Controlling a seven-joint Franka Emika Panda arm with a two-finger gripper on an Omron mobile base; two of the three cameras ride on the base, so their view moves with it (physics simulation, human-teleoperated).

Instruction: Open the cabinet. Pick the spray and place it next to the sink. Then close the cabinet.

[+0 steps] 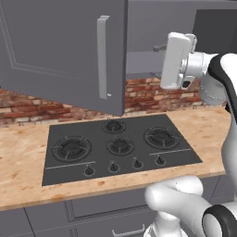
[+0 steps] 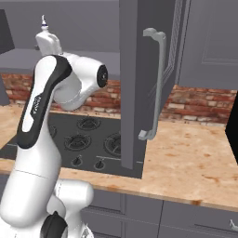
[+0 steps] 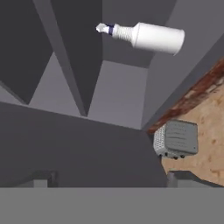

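The cabinet (image 1: 60, 46) is being seen with a door swung open over the hob (image 1: 118, 146), its long silver bar handle (image 1: 102, 58) standing upright; in the right base view the same open door (image 2: 137, 83) is being shown edge-on, with the handle (image 2: 155, 83) facing right. The arm is being held high, with the hand (image 1: 176, 60) raised level with the cabinet's open interior, just right of the door's edge. The spray (image 3: 142, 36) is being seen in the hand view inside the cabinet (the view is rolled, so the bottle is appearing sideways), its nozzle tip (image 3: 103, 29) pointing left in that picture and its pale body well apart from the end effector (image 3: 107, 177). Only the two dark fingertips (image 3: 43, 178) are being shown, set wide apart with nothing between them. A small grey toaster-like appliance (image 3: 176, 138) is being seen on the wooden counter (image 1: 23, 162) before the brick wall (image 1: 148, 95).
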